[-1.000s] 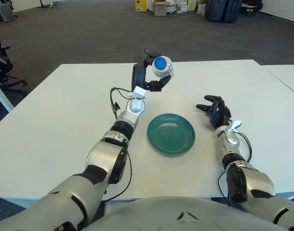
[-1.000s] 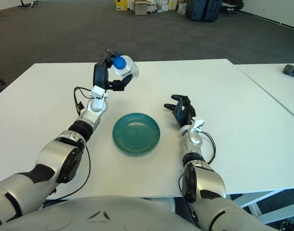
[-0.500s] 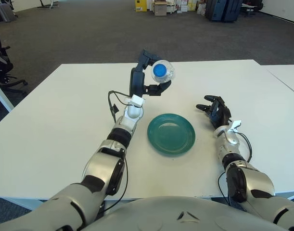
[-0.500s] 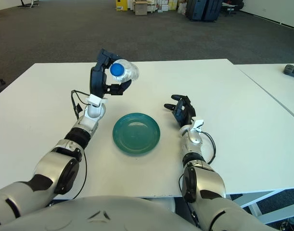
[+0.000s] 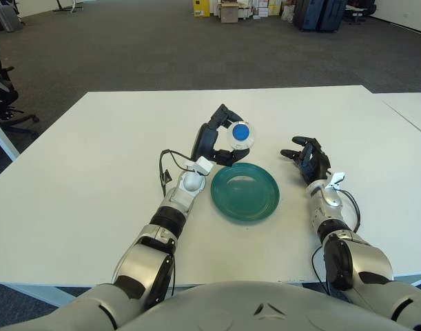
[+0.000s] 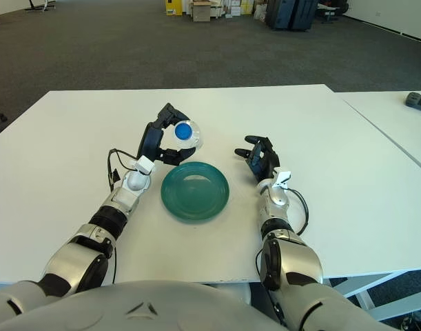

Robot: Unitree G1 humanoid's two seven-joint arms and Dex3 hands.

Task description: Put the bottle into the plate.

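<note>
Nearest: grey torso shell (image 5: 265, 307) along the bottom edge, both forearms reaching forward over the white tabletop (image 5: 72, 179).

Centre, near zone: green plate (image 5: 244, 191) flat on the tabletop, nothing in it. Round, shallow, dark teal, raised rim.

Right of the plate: right hand (image 5: 309, 158), black fingers (image 5: 291, 154) spread loosely, holding nothing. Apart from the plate rim, idle. Contact with the tabletop not resolvable. White tag at the wrist, black cable looping beside the forearm.

Just beyond the plate's far-left rim: left hand (image 5: 219, 141), raised above the tabletop, fingers curled round the bottle (image 5: 240, 135). Firm enclosing grasp: dark fingers above and below the clear body. Bottle tipped so the blue cap (image 5: 242, 132) faces toward the camera; clear plastic body visible behind the cap as a pale ring. Bottle held in the air near the plate's far-left edge, just clear of the rim in the left eye view, not touching the plate, not in it. Black cable (image 5: 166, 162) looping out from the left wrist, white tag at the wrist joint.

Farther: bare white tabletop up to its far edge. Second white table (image 5: 410, 107) adjoining on the right, with a small dark object (image 6: 418, 101) on it, identity not resolvable.

Beyond: grey carpet floor (image 5: 127, 48). Black office chair (image 5: 3, 96) at far left. Cardboard boxes (image 5: 231, 10) and dark cases (image 5: 320, 14) along the back of the room.
</note>
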